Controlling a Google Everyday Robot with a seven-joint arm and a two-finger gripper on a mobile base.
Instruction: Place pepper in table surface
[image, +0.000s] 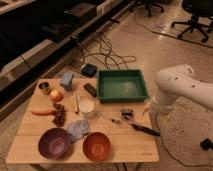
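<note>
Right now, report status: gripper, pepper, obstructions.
Gripper open, by the green tray front edge. Pepper lies on table surface, far left, away from gripper. White cup sits between them.

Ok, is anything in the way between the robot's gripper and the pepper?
Yes. The gripper hangs by the table's right edge; the pepper lies far left. Between them stand a white cup and, right beside the pepper, a dark bumpy cluster.

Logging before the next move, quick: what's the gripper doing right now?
Gripper: open, empty, raised by the green tray's front edge; pepper lies far off.
</note>
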